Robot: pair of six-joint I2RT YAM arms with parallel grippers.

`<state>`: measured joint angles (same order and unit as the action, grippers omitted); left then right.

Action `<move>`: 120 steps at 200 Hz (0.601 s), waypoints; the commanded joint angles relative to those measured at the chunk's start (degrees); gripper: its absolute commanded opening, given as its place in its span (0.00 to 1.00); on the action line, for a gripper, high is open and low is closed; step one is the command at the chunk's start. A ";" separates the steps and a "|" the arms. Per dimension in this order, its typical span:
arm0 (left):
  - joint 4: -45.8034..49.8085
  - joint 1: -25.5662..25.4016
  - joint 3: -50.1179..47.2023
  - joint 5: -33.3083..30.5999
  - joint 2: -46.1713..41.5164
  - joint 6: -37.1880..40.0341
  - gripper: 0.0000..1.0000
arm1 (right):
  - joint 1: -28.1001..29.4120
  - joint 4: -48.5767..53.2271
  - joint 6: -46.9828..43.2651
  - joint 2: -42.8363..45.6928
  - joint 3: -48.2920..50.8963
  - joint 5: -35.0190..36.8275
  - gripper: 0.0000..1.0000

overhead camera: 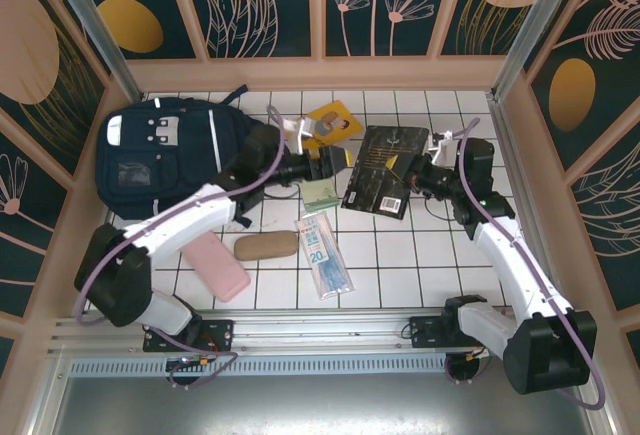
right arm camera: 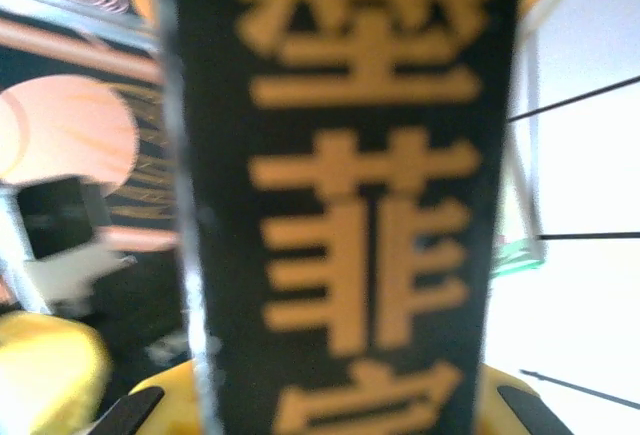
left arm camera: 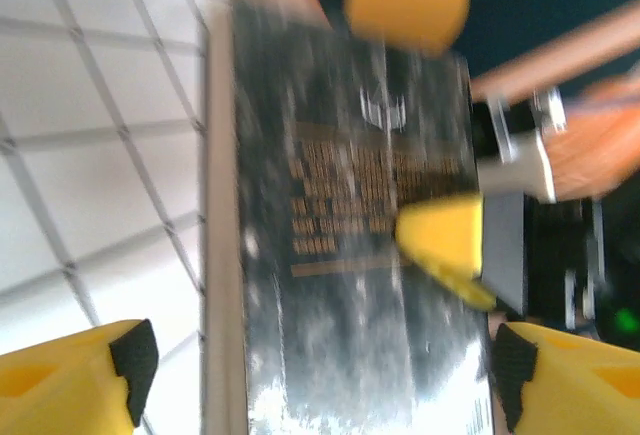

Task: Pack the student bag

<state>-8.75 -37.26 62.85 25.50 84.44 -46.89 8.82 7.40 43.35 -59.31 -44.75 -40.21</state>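
Gold characters on the book (right arm camera: pixel 340 205) spine sit blurred right against the right wrist camera. The right gripper (overhead camera: pixel 413 177) pinches the book's right edge. In the left wrist view, one yellow finger (left arm camera: pixel 445 245) of that gripper lies on the dark cover. The left gripper (left arm camera: pixel 320 365) is spread wide, with the book's near end between its fingers and a clear gap on the left side.

From above, the book lies between the two grippers, right of centre on the tiled table (overhead camera: pixel 400 265). The bag (overhead camera: pixel 160 155) lies flat in the far left corner, well apart from the book. A pink case (overhead camera: pixel 218 267), a brown case (overhead camera: pixel 267 245) and a pen pack (overhead camera: pixel 325 255) lie near the arms' bases.
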 commanded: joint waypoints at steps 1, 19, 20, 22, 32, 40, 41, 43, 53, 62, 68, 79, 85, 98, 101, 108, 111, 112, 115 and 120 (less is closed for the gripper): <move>29.11 1.85 8.81 -25.23 -1.41 14.39 0.97 | 0.04 5.46 -5.03 0.77 -1.50 6.88 0.00; 37.04 3.39 13.01 -40.31 1.16 16.12 0.98 | 0.84 6.04 -5.35 -0.16 -0.78 8.45 0.00; 37.27 3.54 13.18 -40.68 1.42 16.22 0.98 | 0.93 6.04 -5.41 -0.22 -0.78 8.55 0.00; 37.79 3.93 13.51 -41.22 1.84 16.33 0.99 | 0.98 6.05 -5.50 -0.33 -0.67 8.69 0.00; 39.26 5.72 14.85 -43.36 4.16 16.49 0.98 | 1.53 6.57 -5.73 -0.67 -0.67 10.41 0.00; 40.54 7.46 16.12 -44.57 6.30 16.28 0.98 | 1.69 7.61 -5.63 -1.41 -1.20 11.94 0.00; 40.64 7.46 16.28 -44.61 6.54 16.25 0.99 | 1.71 7.71 -5.59 -1.46 -1.25 12.01 0.00; 40.72 7.88 16.54 -44.73 7.06 16.23 0.99 | 1.74 7.87 -5.57 -1.67 -1.38 12.13 0.00; 40.85 9.86 17.49 -44.98 9.47 16.44 0.99 | 1.91 8.45 -5.92 -2.63 -1.88 11.55 0.00; 40.22 11.58 18.02 -44.77 11.81 16.96 0.98 | 2.12 8.80 -6.09 -3.24 -2.26 11.00 0.00; 39.78 12.72 18.39 -44.30 13.29 17.17 0.97 | 2.31 8.79 -6.09 -3.27 -2.26 10.73 0.00; 39.52 14.60 19.94 -42.92 17.27 17.66 0.93 | 2.93 8.29 -6.18 -3.23 -2.02 9.97 0.00; 39.60 15.35 20.93 -42.43 18.93 17.99 0.91 | 3.10 8.09 -6.26 -3.14 -1.85 9.67 0.00; 39.45 16.63 23.15 -41.15 22.03 18.78 0.85 | 3.27 7.86 -6.43 -2.77 -1.50 9.28 0.00; 39.43 16.95 23.57 -40.82 22.66 18.91 0.84 | 3.30 7.79 -6.56 -2.65 -1.42 9.13 0.00; 39.30 17.55 24.47 -39.99 23.77 19.15 0.80 | 3.36 7.57 -6.82 -2.46 -1.07 8.55 0.00; 39.13 17.81 24.75 -39.66 24.22 19.27 0.79 | 3.41 7.47 -6.94 -2.44 -0.98 8.34 0.00; 39.14 17.91 24.90 -39.56 24.38 19.28 0.78 | 3.45 7.55 -6.95 -2.42 -0.96 8.28 0.00; 39.04 18.17 25.24 -39.17 24.73 19.37 0.76 | 3.40 7.59 -7.09 -2.39 -0.88 8.22 0.00; 38.82 18.61 25.70 -38.59 25.37 19.50 0.74 | 3.40 7.72 -7.26 -2.34 -0.74 8.13 0.00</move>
<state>28.77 -20.14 84.09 -14.66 108.16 -29.52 11.79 17.45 37.78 -63.20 -44.73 -29.95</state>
